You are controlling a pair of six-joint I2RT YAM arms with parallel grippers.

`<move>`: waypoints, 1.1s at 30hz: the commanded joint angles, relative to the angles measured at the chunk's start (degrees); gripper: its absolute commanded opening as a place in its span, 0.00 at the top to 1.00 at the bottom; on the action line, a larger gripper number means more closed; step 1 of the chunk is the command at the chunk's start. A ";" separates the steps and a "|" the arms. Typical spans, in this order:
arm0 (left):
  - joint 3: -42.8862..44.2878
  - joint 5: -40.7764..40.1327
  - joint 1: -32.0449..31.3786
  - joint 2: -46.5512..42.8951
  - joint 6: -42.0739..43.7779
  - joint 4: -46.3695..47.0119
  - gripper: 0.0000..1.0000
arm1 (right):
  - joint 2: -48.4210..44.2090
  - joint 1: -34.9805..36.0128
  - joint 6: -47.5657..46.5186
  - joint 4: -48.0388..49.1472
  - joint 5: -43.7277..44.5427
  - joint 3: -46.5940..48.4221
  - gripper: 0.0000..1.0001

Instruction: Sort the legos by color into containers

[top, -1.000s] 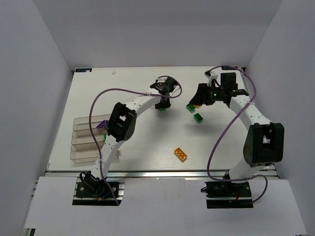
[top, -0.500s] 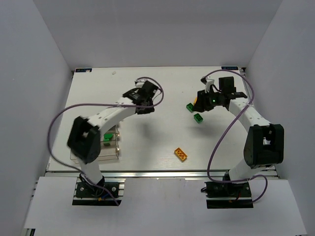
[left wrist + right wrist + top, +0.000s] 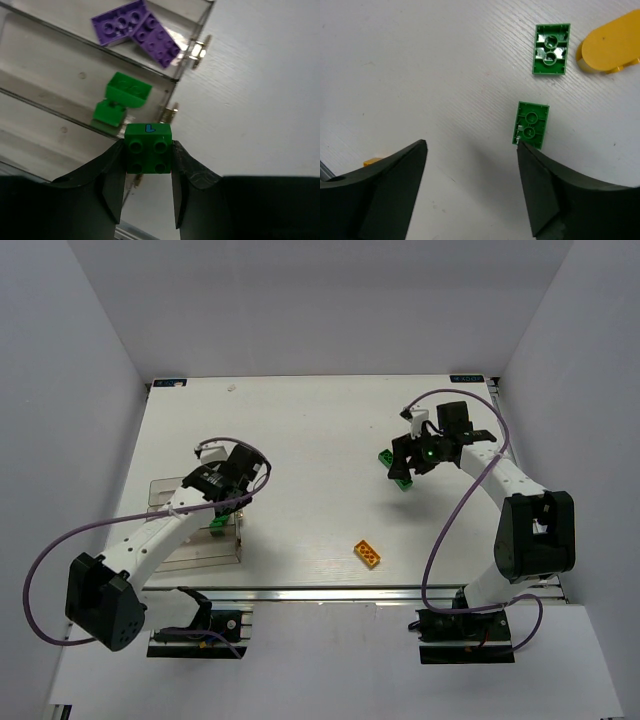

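Note:
My left gripper (image 3: 148, 146) is shut on a green 2x2 lego (image 3: 148, 150) and hangs over the right edge of the clear containers (image 3: 47, 75). One bin holds purple legos (image 3: 145, 32); the bin beside it holds two green legos (image 3: 122, 97). In the top view the left gripper (image 3: 219, 520) sits above the bins (image 3: 165, 495). My right gripper (image 3: 471, 145) is open over bare table. One upside-down green lego (image 3: 532, 124) lies by its right fingertip, and a second one (image 3: 550, 49) lies beyond. In the top view the right gripper (image 3: 404, 468) hovers over them.
A yellow rounded piece (image 3: 612, 47) lies beside the far green brick. A flat orange-yellow brick (image 3: 367, 553) lies alone toward the table's front. The purple cables loop from both arms. White walls stand on three sides of the table.
The left arm swung from the table's middle back over the bins, still holding the green brick. The right gripper moved slightly down over the green bricks and its jaws spread wider.

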 commanded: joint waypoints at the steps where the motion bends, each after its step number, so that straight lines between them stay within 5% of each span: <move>1: -1.54 -5.02 2.60 -0.56 -2.49 -2.56 1.00 | -0.67 0.17 -1.61 0.11 4.86 1.44 0.18; 9: -6.47 -5.46 8.32 4.62 0.67 2.80 1.00 | -1.81 0.17 -1.25 0.03 9.35 0.82 0.12; 13: -7.26 -4.32 10.25 6.82 1.20 4.65 0.78 | -1.81 -0.01 -1.61 -0.59 10.84 0.73 0.11; 17: -6.74 -3.18 10.88 6.04 1.99 5.96 0.44 | -0.24 0.17 -2.74 -0.33 14.79 0.38 0.11; 21: -5.86 -2.48 10.88 4.19 2.35 5.62 0.27 | 3.10 0.43 -4.85 0.81 17.87 0.03 0.11; 28: -4.98 -0.02 10.88 -2.04 2.17 3.86 0.21 | 9.52 2.63 -6.53 2.49 17.97 1.52 0.11; 33: -7.08 10.07 10.88 -12.03 8.40 9.73 0.22 | 13.12 4.47 -6.18 4.15 19.98 1.96 0.15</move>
